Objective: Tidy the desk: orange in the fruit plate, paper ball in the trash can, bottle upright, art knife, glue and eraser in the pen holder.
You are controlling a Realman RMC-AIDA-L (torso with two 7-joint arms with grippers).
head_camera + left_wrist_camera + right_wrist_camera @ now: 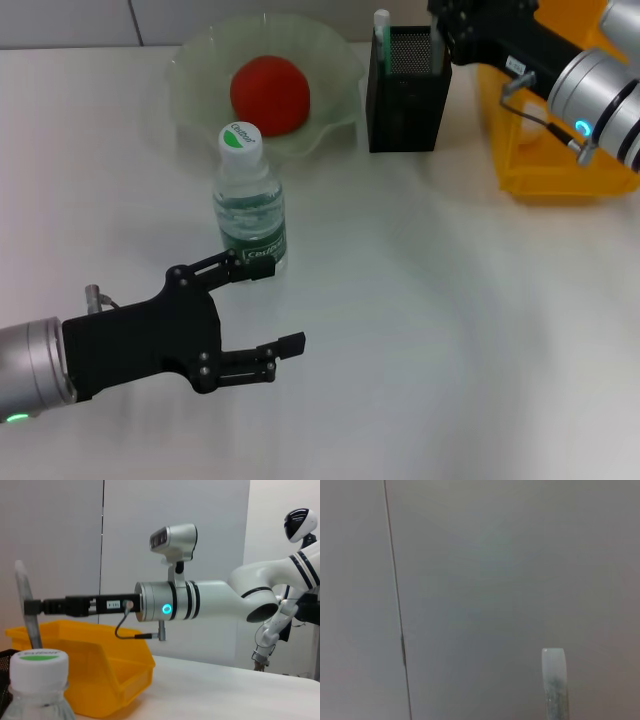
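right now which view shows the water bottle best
The head view: the whole bottle stands upright before the fruit plate. The left wrist view shows only its cap and shoulders; the right wrist view shows none of it.

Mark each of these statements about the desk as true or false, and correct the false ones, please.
1. The orange lies in the fruit plate. True.
2. The bottle lies on its side. False: it stands upright, cap on top.
3. The left gripper is shut on the bottle. False: it is open, and the bottle stands just beyond its fingertips.
4. The right gripper is at the top of the pen holder. True.
5. The trash can stands to the robot's left of the fruit plate. False: it is on the right side, past the pen holder.
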